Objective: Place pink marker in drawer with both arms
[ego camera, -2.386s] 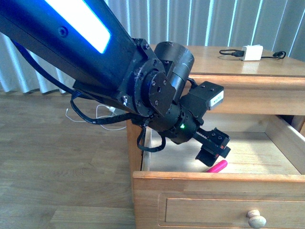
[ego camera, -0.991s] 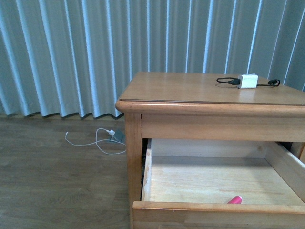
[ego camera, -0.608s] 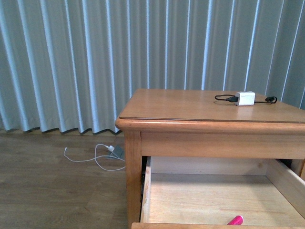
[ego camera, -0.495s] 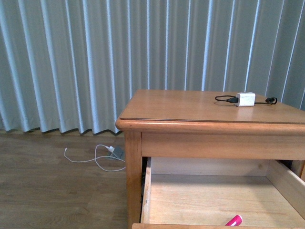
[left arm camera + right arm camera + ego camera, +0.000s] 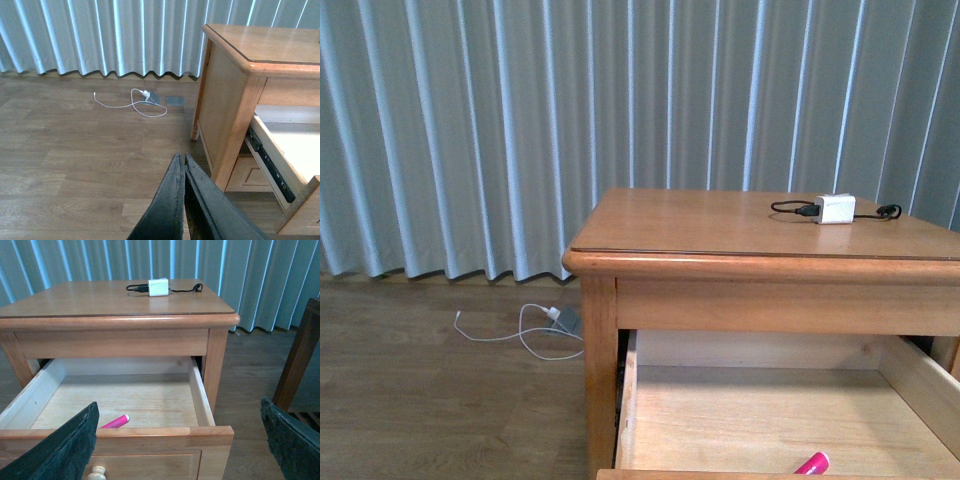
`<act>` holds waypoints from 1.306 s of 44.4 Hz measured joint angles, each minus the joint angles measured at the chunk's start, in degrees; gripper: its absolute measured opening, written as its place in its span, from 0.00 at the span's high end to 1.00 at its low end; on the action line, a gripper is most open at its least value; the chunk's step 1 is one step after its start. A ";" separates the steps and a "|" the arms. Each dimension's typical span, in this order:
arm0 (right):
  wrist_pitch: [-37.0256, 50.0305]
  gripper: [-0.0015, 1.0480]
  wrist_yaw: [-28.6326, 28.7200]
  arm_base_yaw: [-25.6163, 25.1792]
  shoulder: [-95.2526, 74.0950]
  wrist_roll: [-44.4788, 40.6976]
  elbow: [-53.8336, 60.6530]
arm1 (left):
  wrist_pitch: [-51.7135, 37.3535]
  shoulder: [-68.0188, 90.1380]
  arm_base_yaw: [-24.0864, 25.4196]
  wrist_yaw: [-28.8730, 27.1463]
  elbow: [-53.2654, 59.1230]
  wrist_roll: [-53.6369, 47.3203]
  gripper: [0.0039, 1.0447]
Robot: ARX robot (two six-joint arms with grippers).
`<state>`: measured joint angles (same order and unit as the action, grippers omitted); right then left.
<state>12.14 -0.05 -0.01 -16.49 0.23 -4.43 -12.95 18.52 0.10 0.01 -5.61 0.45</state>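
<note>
The pink marker point(image 5: 115, 421) lies flat on the pale floor of the open drawer point(image 5: 200, 400), close behind its front board; the front view shows only its tip point(image 5: 812, 463) at the bottom edge. My right gripper point(image 5: 180, 440) is open, its wide-spread fingers point(image 5: 65, 450) in front of the drawer front and above the knob point(image 5: 95, 472), touching nothing. My left gripper point(image 5: 182, 160) is shut and empty, out over the wooden floor to the left of the cabinet point(image 5: 225, 100). Neither arm shows in the front view.
A white charger block point(image 5: 835, 208) with a black cable sits on the cabinet top. A white cable point(image 5: 520, 325) lies on the floor by the curtain. A dark wooden piece of furniture point(image 5: 297, 360) stands on the cabinet's right side.
The left arm, which hung over the drawer beside the marker, has left the front view. The view then rose a little. The marker lies still.
</note>
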 joint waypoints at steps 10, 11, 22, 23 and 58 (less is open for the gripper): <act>0.00 0.08 0.00 0.00 0.00 0.00 0.00 | 1.92 -4.22 0.00 0.00 2.27 -0.02 0.96; 0.00 0.08 0.00 0.00 0.00 0.00 0.00 | 2.19 -4.66 0.00 0.00 2.47 -0.02 0.96; 0.00 0.08 0.02 0.00 0.00 -0.02 0.02 | 4.94 -10.01 -0.02 -0.04 4.28 -0.02 0.96; -0.02 0.08 0.02 0.00 0.00 0.00 0.00 | 6.99 -11.56 -0.02 -0.13 4.28 -0.07 0.96; -17.81 0.08 9.05 1.36 -24.39 -1.46 -8.70 | 12.83 -18.27 -0.02 0.00 4.28 -0.04 0.23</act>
<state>-5.67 8.99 1.34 -40.88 -1.23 -13.13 -0.12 0.25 0.08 0.01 -1.32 0.40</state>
